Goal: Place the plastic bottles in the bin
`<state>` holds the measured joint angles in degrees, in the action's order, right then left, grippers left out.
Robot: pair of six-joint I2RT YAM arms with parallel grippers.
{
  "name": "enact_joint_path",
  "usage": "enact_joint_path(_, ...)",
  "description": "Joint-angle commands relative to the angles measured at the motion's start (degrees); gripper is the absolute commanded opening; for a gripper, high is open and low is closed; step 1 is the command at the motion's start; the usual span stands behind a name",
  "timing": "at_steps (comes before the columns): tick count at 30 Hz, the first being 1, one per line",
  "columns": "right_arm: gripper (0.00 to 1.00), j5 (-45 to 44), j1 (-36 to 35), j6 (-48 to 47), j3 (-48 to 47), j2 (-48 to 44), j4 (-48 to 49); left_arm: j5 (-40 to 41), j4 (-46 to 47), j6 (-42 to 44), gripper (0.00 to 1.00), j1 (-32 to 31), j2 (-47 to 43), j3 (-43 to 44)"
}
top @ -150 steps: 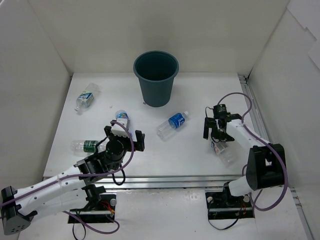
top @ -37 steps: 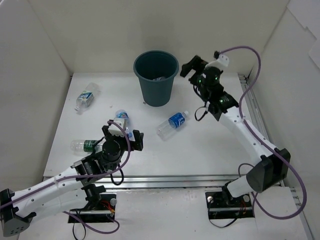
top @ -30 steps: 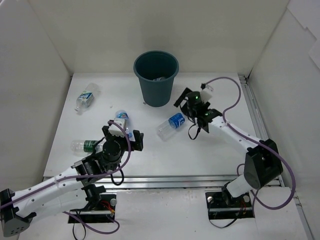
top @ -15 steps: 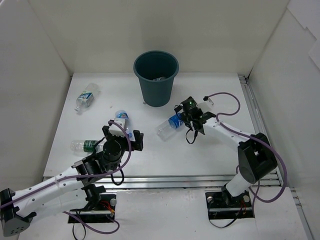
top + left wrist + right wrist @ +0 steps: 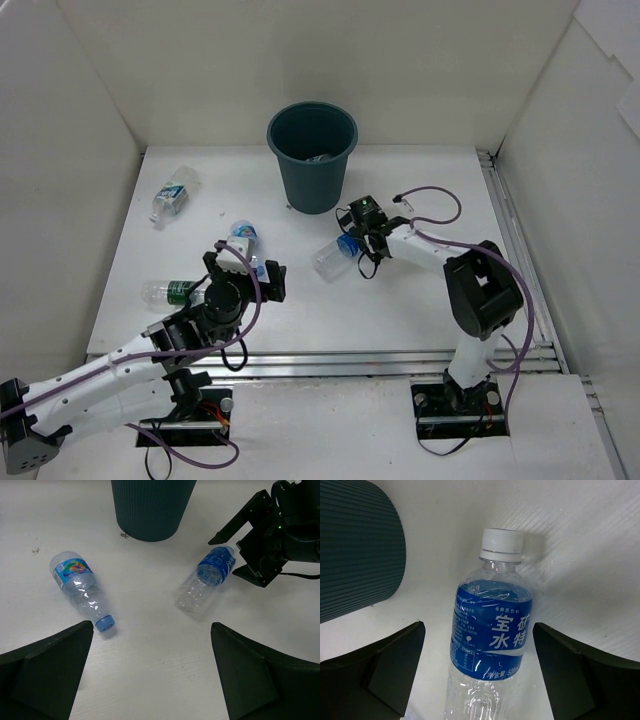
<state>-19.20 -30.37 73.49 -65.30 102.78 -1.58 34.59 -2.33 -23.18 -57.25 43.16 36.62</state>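
Note:
The bin (image 5: 312, 180) stands at the back centre, with one bottle inside (image 5: 318, 157). A blue-label bottle (image 5: 333, 258) lies in front of it, cap toward the right. My right gripper (image 5: 358, 232) is open and low over its cap end. In the right wrist view (image 5: 478, 626) the jaws stand on either side of the blue label (image 5: 490, 630), apart from it. My left gripper (image 5: 246, 276) is open and empty. A blue-capped bottle (image 5: 245, 238) lies just ahead of it, to the left in the left wrist view (image 5: 80, 587).
A green-label bottle (image 5: 170, 292) lies left of my left arm. Another bottle (image 5: 170, 193) lies at the far left by the wall. White walls close in the table on three sides. A metal rail (image 5: 515, 240) runs along the right edge.
My right arm carried a bottle from the right side to the bin and left it inside. It then swung down to the blue-label bottle. My left arm has barely moved.

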Motion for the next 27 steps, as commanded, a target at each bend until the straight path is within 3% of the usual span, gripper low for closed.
enact_joint_path(1,0.86,-1.1,0.7,1.4,-3.3,1.2,0.6,1.4,2.6,0.5,1.0,0.4,-0.5,1.3)
enact_joint_path(14,0.79,0.0,1.0,1.0,-3.3,4.4,3.5,1.5,2.6,0.5,1.0,0.4,-0.8,1.4)
enact_joint_path(20,0.6,-0.7,1.2,0.4,-1.5,3.5,6.2,1.6,2.6,0.6,1.0,0.4,-1.1,1.3)
enact_joint_path(27,0.49,-0.9,1.3,-3.3,1.7,-1.3,9.0,1.7,2.6,0.6,1.0,0.4,-1.1,1.3)
